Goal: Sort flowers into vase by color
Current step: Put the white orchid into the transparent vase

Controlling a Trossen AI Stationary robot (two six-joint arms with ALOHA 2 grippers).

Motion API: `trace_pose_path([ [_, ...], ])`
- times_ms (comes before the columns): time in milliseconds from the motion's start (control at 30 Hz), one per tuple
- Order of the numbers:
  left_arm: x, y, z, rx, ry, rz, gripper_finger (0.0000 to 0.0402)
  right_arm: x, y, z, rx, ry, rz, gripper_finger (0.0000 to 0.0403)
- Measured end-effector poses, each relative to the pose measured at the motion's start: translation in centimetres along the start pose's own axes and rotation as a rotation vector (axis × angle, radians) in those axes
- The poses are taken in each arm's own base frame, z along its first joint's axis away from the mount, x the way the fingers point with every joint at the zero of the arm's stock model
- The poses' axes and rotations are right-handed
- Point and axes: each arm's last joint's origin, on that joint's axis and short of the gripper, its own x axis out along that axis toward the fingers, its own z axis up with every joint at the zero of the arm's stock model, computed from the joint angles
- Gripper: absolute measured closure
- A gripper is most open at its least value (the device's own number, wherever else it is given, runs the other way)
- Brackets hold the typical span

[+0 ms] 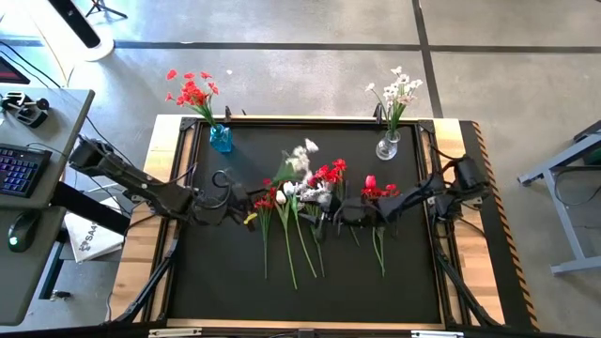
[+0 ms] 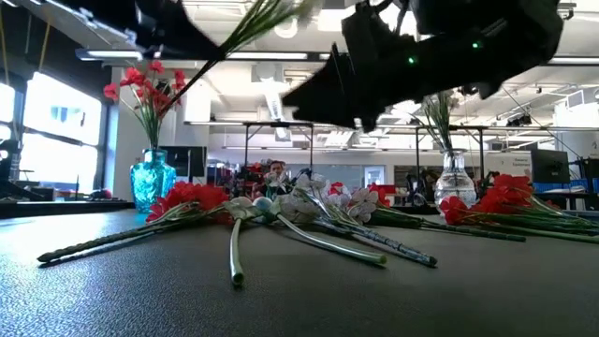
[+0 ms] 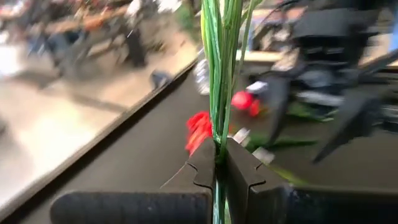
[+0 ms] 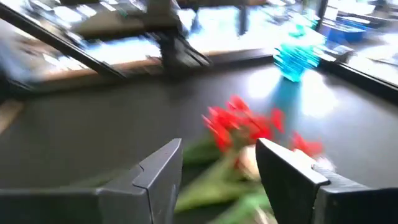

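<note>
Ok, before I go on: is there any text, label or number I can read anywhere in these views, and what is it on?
None can be read.
White sheet on the floor left of the table, high view: dark print, too small to read.
Blue vase, clear vase, flowers: no labels show.
Both wrist views: too blurred for any text.

— How many vases do you see?
— I count two: a blue vase (image 1: pixel 221 137) with red blooms in it, and right of it along the same edge of the bench (image 1: pixel 216 282) a clear vase (image 1: pixel 387 146) with white ones.
— And loose flowers (image 1: pixel 310 202)?
— Across the middle of the table, several red and white; I can't separate them for a firm number.
— Arms?
— Two.
</note>
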Motion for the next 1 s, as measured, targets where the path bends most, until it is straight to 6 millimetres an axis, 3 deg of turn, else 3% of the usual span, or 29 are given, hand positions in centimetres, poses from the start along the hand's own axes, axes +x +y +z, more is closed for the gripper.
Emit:
trace_pose_path([
  [167,1.3,-2.0,0.4,0.089,-0.118,-0.123,0.0401,0.3,-1.1,2.0,0.01,-0.149,0.058,0.0158],
  [400,2.7,-3.9,-0.1,0.158,-0.23,-0.21,0.0401,0.3,0.4,4.3,-0.113,-0.299,0.097,0.0156],
  [800,3.2,-3.8,-0.3,0.142,-0.214,-0.211,0.0401,-0.4,1.7,5.3,-0.205,-0.251,0.101,0.0231],
  [1000,3.4,-3.7,-0.7,0.163,-0.183,-0.168,0.0401,-2.3,1.5,7.1,-0.135,-0.12,0.145,0.0228],
])
